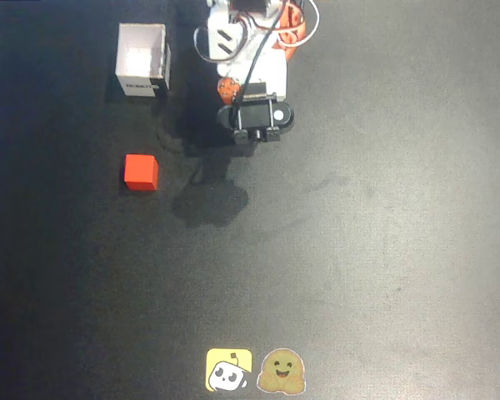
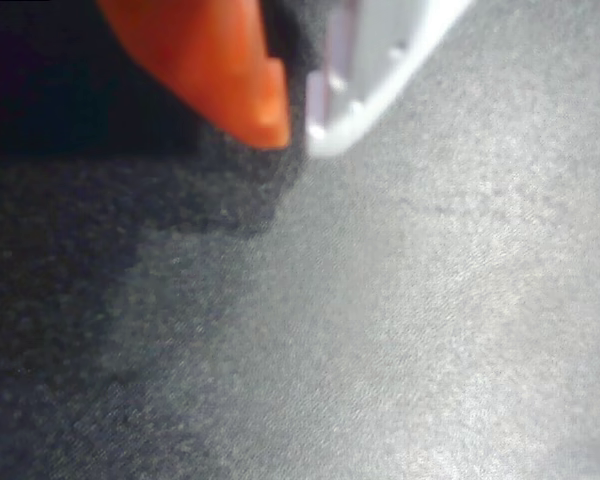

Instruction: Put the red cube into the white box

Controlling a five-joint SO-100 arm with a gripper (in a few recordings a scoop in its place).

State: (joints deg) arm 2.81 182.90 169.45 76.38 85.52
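Note:
In the overhead view the red cube (image 1: 141,172) lies on the black mat at the left. The white box (image 1: 142,60) stands open-topped behind it, its dark label facing the cube. My gripper (image 1: 247,143) hangs folded near the arm's base at top centre, well to the right of both cube and box. The wrist view shows the orange finger (image 2: 250,90) and the white finger (image 2: 370,70) with their tips almost touching, so the gripper (image 2: 298,130) is shut and holds nothing. Only bare mat lies below them.
The black mat (image 1: 367,250) covers the whole table. Two small stickers, a yellow one (image 1: 228,370) and a brown one (image 1: 281,372), sit at the front edge. The arm's base (image 1: 250,33) stands at the top centre.

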